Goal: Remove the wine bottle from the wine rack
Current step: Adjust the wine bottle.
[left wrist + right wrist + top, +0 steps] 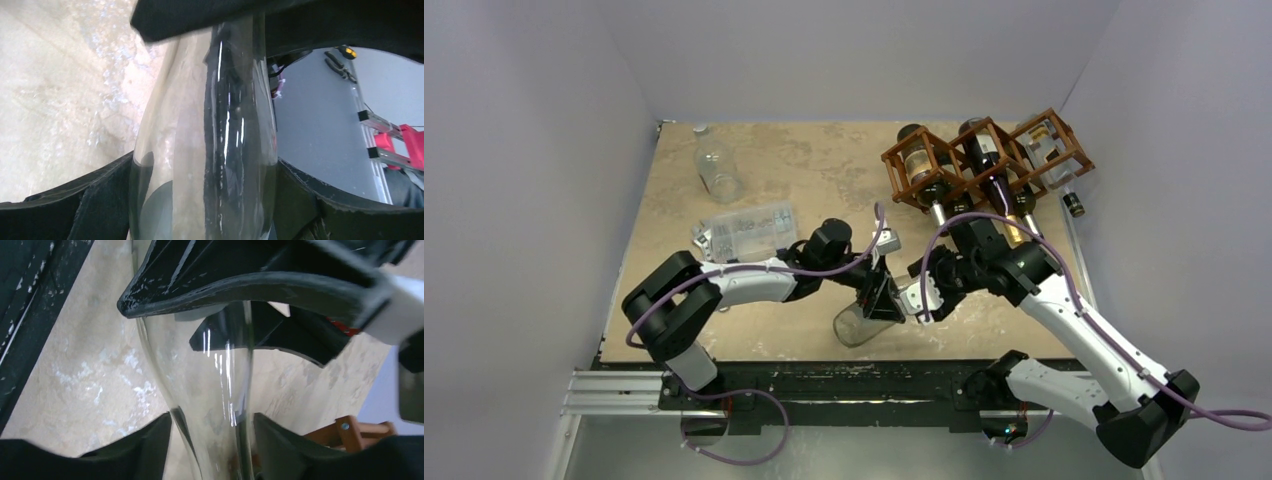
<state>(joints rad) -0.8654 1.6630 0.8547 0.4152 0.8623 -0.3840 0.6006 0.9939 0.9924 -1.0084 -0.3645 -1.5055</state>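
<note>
My left fingers (882, 297) are closed on the body of the wine bottle (856, 325), with glass against both pads. My right fingers (921, 300) are open around its neck. The bottle is clear and looks empty. It lies tilted near the front edge of the table (804, 160), well apart from the wine rack (956, 172); I cannot tell whether its base touches the table. The rack stands at the far right corner, and I count three bottles in its upper cells: one amber, one dark, one clear. One more clear bottle (716, 165) stands at the far left. One clear plastic box (746, 232) sits near it, its contents too small to make out.
</note>
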